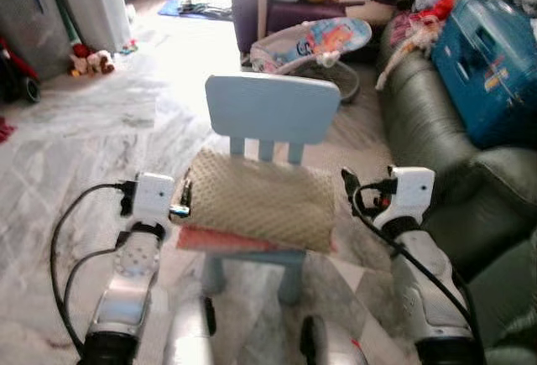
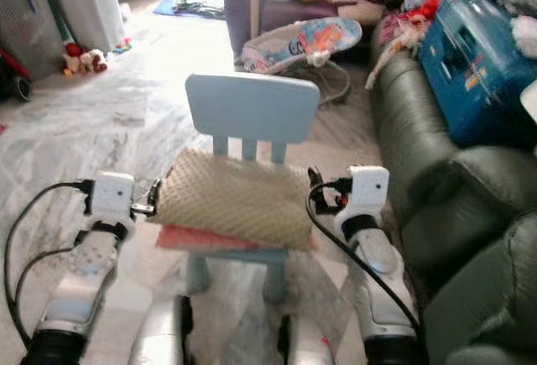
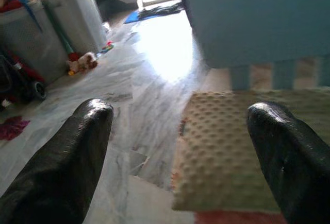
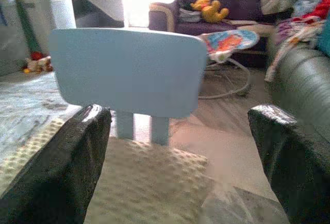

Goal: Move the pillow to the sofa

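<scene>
A beige dotted pillow (image 1: 256, 201) with a pink underside lies on the seat of a small light-blue chair (image 1: 273, 109). The dark green sofa (image 1: 436, 155) stands to the right of the chair. My left gripper (image 1: 180, 200) is at the pillow's left edge and open, its black fingers (image 3: 67, 157) spread wide with the pillow's corner (image 3: 221, 152) between and beyond them. My right gripper (image 1: 348, 184) hovers at the pillow's right edge, also open, looking over the pillow (image 4: 149, 183) toward the chair back (image 4: 129, 69). Neither gripper holds anything.
A blue box (image 1: 491, 63) and a heap of clothes (image 1: 428, 8) lie on the sofa. A baby bouncer (image 1: 310, 46) and a purple armchair (image 1: 252, 0) stand behind the chair. White bins (image 1: 88, 0) and toys sit at the back left on the marble floor (image 1: 101, 130).
</scene>
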